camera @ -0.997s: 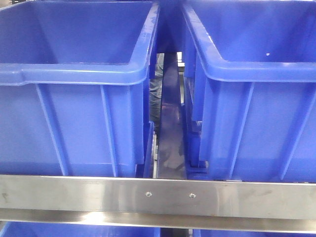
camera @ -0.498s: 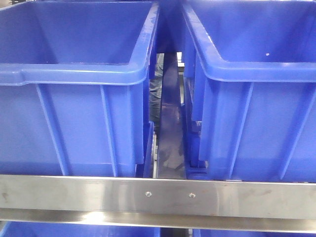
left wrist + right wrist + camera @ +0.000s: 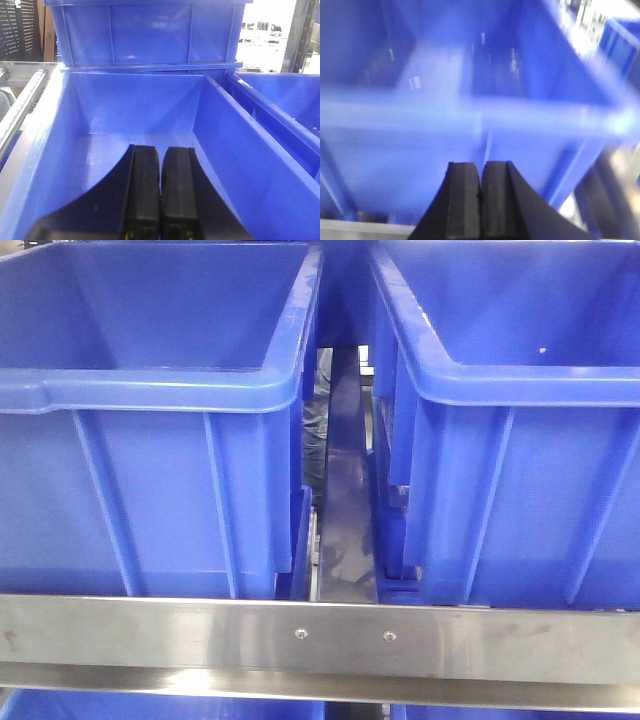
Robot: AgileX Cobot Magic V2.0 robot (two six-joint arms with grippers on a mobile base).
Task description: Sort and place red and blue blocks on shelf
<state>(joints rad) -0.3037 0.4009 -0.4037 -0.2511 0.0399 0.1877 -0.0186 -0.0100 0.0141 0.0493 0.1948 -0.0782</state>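
Nothing has shifted in the front view since a second ago. Both end effectors, left (image 3: pixel 160 195) and right (image 3: pixel 480 200), are closed on nothing visible. No red or blue block shows. Left hangs over a bin (image 3: pixel 240 145) on the shelf (image 3: pixel 320 640); right's view blurs, so steady it first.

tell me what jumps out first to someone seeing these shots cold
Two big blue bins, the left bin and the right bin, fill the front view side by side on the shelf, behind its steel rail. In the wrist views the left hand hangs over a bin's bare interior with fingers pressed together, and the right hand, also shut, faces a blurred bin.
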